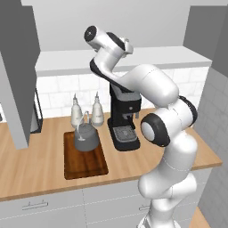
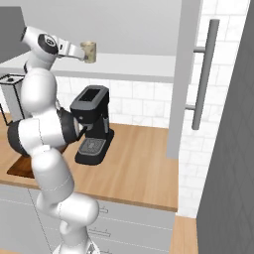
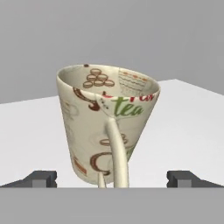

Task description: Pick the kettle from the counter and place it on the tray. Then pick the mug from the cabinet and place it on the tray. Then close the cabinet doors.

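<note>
The cabinet [image 2: 124,67] stands open, its white shelf carrying the mug [image 3: 107,127], and one door [image 2: 186,79] hangs out over the bench [image 2: 134,168] with its bar handle toward the camera. On the bench the kettle [image 1: 86,137] already sits on the tray [image 1: 84,164], so the step in hand looks to be taking the mug. The arm is raised to shelf height, and the gripper [image 3: 111,178] is fully open with nothing in it, one fingertip on each side of the mug's base. The mug stands upright on the shelf, tapering downward, its thin handle turned straight at the hand. To do this well, I would push a little further so the fingers [image 3: 41,178] bracket the body rather than the handle, keep the handle running up the middle between them, and close low where the cup is narrow. A grip on the handle alone could let it swing. Then lift clear of the shelf before drawing back, minding the open door.
</note>
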Controlling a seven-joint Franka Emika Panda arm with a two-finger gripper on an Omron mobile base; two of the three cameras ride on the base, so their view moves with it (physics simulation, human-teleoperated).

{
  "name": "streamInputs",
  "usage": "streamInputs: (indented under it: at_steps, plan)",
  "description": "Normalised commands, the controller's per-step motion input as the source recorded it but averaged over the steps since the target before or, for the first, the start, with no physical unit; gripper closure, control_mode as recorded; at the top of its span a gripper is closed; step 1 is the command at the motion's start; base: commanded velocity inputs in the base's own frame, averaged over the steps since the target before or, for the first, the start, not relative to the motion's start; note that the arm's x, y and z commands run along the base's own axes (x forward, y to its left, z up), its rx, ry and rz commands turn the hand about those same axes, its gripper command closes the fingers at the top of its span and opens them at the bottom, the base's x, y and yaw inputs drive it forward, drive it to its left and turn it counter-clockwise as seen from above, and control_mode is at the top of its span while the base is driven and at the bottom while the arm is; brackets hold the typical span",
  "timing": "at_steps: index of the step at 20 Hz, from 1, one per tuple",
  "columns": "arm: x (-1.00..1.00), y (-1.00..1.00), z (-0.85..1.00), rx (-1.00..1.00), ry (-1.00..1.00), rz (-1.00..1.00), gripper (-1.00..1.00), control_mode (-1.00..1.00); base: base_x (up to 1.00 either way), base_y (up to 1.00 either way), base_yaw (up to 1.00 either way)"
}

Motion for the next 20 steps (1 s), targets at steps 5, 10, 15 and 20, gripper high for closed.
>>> streamInputs:
  at_steps: [5, 10, 15, 20]
  plan:
    - [0.21, 0.00, 0.00, 0.00, 0.00, -0.03, -1.00, -1.00, 0.00, 0.00, 0.00]
    - [0.07, -0.02, 0.00, 0.00, 0.00, -0.06, 1.00, -1.00, 0.00, 0.00, 0.00]
    - [0.00, -0.20, -0.01, 0.00, 0.00, -0.08, 1.00, -1.00, 0.00, 0.00, 0.00]
    - [0.00, -0.11, 0.00, 0.00, 0.00, -0.05, 1.00, -1.00, 0.00, 0.00, 0.00]
